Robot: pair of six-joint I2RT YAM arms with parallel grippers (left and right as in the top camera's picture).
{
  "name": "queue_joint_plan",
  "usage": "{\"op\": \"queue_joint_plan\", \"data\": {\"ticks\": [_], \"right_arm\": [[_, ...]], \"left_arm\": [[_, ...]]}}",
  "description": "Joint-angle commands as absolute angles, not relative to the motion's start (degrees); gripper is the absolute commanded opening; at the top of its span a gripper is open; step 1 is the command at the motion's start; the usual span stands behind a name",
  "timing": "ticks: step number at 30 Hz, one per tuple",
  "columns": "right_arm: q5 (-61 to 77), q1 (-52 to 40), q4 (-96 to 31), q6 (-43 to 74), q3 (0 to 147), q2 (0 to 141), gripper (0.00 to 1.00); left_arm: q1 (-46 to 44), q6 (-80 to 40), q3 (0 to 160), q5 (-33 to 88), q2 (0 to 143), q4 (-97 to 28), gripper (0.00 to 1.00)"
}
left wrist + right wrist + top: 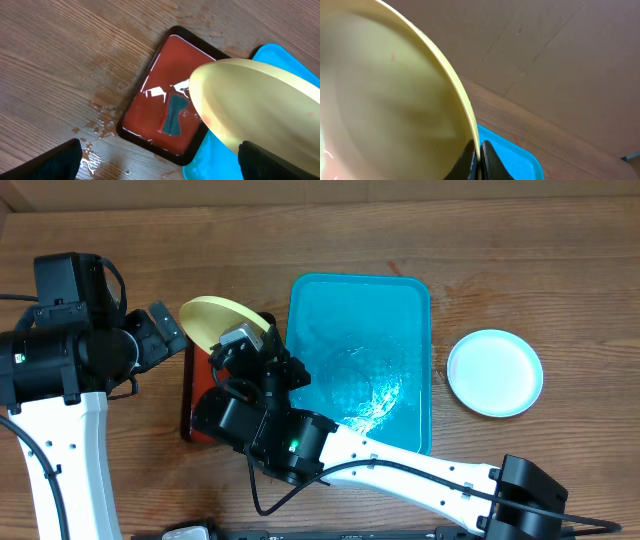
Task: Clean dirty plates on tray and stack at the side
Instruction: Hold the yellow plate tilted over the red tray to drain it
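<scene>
Yellow-green plate (215, 318), seemingly tilted on edge above red tray (162, 70), rim pinched in right pincer (479, 157); left pincer (172, 330) wide open.

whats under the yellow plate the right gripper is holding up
The wet red tray showing a dark teal patch, beside the turquoise tray. The plate hides one corner of the red tray.

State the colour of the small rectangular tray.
Small rectangular tray: red, black rim; clearest in left wrist view.
</scene>
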State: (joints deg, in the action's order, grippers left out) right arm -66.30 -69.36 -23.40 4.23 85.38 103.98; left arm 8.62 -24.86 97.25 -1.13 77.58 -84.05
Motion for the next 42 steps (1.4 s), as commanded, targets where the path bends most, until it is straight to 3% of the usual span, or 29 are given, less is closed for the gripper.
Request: {"op": "queue_joint_plan", "data": {"ticks": [1, 22, 42], "right_arm": [[-67.5, -69.1, -23.0, 4.2, 86.3, 101.3, 0.04], [-67.5, -69.1, -23.4, 4.1, 86.3, 101.3, 0.04], [-72.4, -68.9, -16.3, -5.0, 86.3, 101.3, 0.04]], "left_arm": [[8.2, -24.0, 98.5, -1.9, 78.0, -84.0, 1.0], [8.2, -24.0, 98.5, -1.9, 78.0, -84.0, 1.0], [8.2, -24.0, 98.5, -1.9, 78.0, -84.0, 1.0]]}}
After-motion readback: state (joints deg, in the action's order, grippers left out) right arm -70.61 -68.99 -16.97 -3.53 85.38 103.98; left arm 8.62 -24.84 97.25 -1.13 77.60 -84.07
